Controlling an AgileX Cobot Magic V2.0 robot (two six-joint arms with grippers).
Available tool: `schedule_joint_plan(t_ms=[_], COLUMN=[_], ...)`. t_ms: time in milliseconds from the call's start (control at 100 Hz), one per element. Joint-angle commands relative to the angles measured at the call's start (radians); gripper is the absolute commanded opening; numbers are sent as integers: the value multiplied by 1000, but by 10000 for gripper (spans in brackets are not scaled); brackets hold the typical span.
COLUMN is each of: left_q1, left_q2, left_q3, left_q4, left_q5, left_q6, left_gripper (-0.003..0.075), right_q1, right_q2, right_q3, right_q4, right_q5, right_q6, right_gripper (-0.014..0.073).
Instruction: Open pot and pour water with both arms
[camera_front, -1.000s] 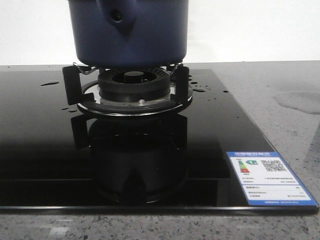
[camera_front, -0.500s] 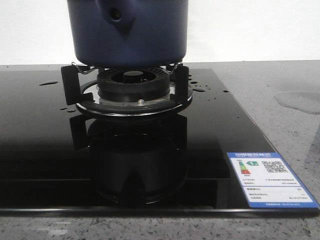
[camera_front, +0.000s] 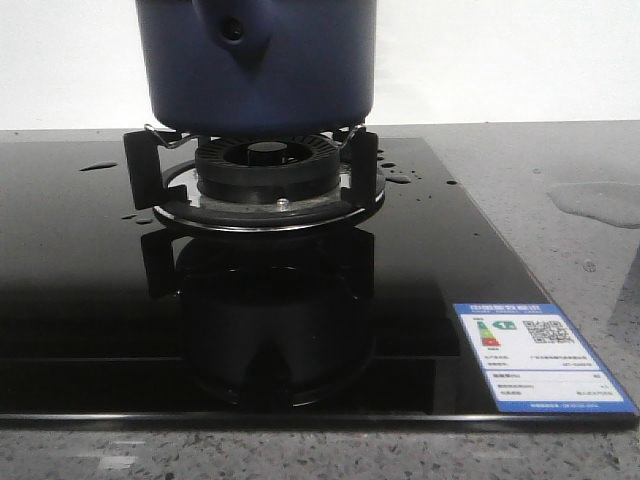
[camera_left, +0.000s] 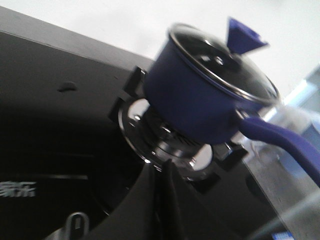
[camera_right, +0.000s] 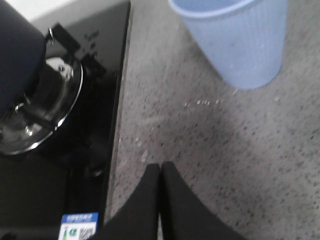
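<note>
Pot (camera_left: 200, 105) sat lidded on the burner (camera_front: 268, 175) near the hob's back edge — likely heavy, slosh-prone; its long handle (camera_left: 280, 142) suited gripping. Left gripper (camera_left: 162, 172) and right gripper (camera_right: 160, 172) were clenched, empty.

All I see of my arms is the fingers. The left gripper (camera_left: 162, 172) has matte black, smooth, tapering fingers. The right gripper (camera_right: 160, 172) matches: plain black, narrowing to rounded tips, unmarked.
</note>
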Motion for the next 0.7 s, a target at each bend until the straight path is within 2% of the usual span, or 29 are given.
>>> schedule_joint_plan(t_ms=[0, 90, 260, 340, 450, 570, 690], left_q1=[-68, -136, -236, -260, -265, -249, -223], left_q2=[85, 146, 252, 296, 365, 457, 551], left_q3=[-92, -136, -209, -249, -306, -366, -427], left_q4=[-24, -91, -253, -335, -487, -708, -829], left_q5=[-23, -23, 7, 66, 199, 432, 641], left_q6=[75, 133, 184, 229, 362, 556, 836], left_gripper=[-15, -2, -2, -2, -2, -2, -3], right_q1=[-5, -5, -5, -5, -5, -5, -5], right_q2=[63, 83, 103, 106, 106, 106, 106], right_q3=[-93, -130, -148, -148, -148, -148, -148], right_q4=[59, 180, 410, 449, 460, 460, 460], right_q5=[20, 51, 150, 176, 185, 185, 183], right_q6=[-55, -172, -286, -334, -383, -402, -432], right_gripper=[-68, -68, -68, -68, -68, -68, -68])
